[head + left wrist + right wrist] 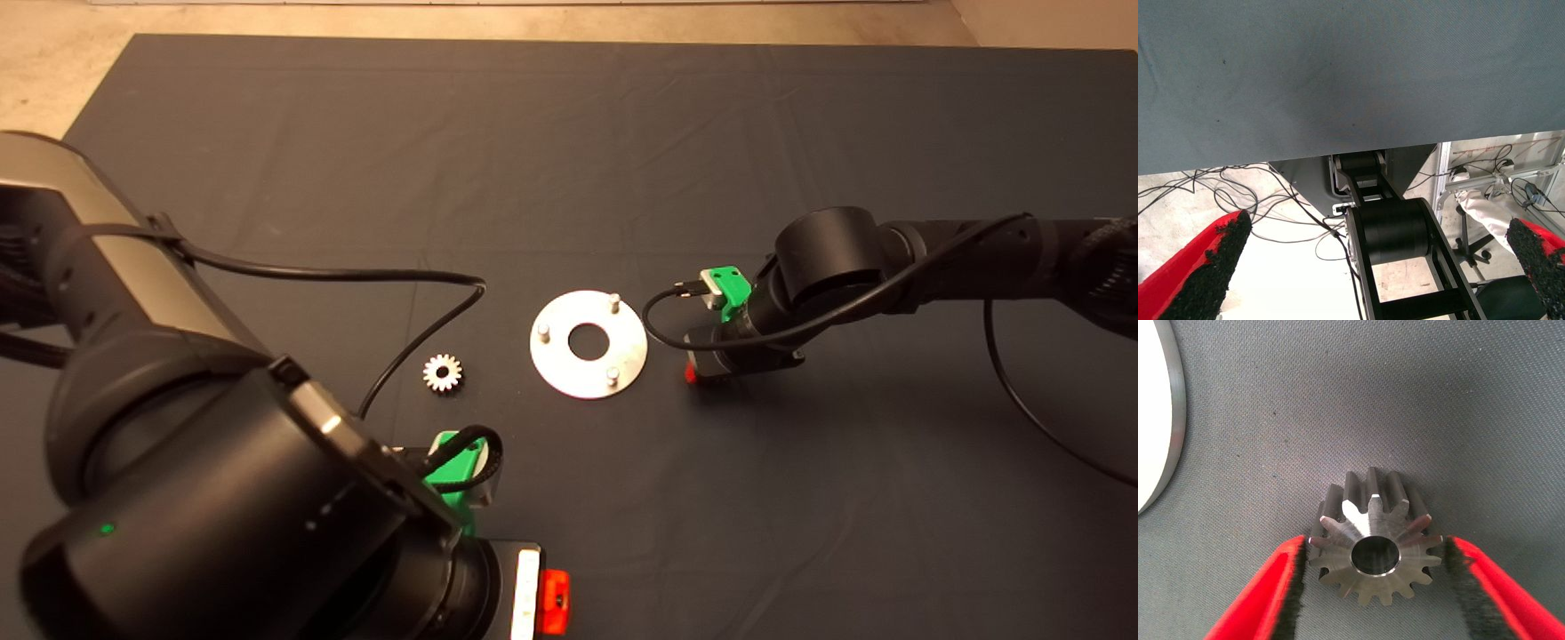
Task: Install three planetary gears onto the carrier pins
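A shiny round disc (560,356) with a large centre hole lies mid-mat, and its three carrier pins (613,302) stand bare. One planetary gear (442,372) lies on the mat left of the disc. My right gripper (692,372) is down at the mat just right of the disc. In the right wrist view, the right gripper (1373,547) has both pads against the teeth of a second gear (1371,550), which rests on the mat beside the disc's edge (1158,420). The third gear is out of view. My left gripper (556,600) is parked at the lower edge, and the left wrist view shows it (1379,225) open and empty.
A black cable (427,329) from the left arm loops over the mat close to the loose gear. The mat's near edge (1338,150) shows in the left wrist view, with floor cables and a chair base beyond it.
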Motion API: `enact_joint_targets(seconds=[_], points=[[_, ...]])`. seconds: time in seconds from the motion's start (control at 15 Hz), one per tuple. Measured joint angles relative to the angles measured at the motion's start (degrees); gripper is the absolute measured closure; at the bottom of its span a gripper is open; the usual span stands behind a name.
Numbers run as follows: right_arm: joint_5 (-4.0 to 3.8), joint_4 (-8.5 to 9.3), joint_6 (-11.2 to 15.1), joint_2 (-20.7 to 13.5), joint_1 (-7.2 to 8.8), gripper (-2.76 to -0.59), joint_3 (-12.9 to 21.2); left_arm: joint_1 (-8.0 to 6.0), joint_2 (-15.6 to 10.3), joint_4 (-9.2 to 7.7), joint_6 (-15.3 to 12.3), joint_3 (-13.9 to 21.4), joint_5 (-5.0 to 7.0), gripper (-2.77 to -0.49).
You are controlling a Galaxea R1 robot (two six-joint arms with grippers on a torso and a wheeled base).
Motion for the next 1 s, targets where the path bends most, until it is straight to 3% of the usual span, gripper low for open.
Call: enact_joint_targets(seconds=[0.4,1.0], points=[[0.12,-0.45,-0.07,0.02,0.00,-1.16,-0.06,-0.02,0.00,0.00,0.00,0.00,0.00,-2.77],[0.11,-1.31,-1.29,0.00,0.00,-1.08,-0.16,-0.01,0.00,0.00,0.00,0.00,0.00,-2.77]])
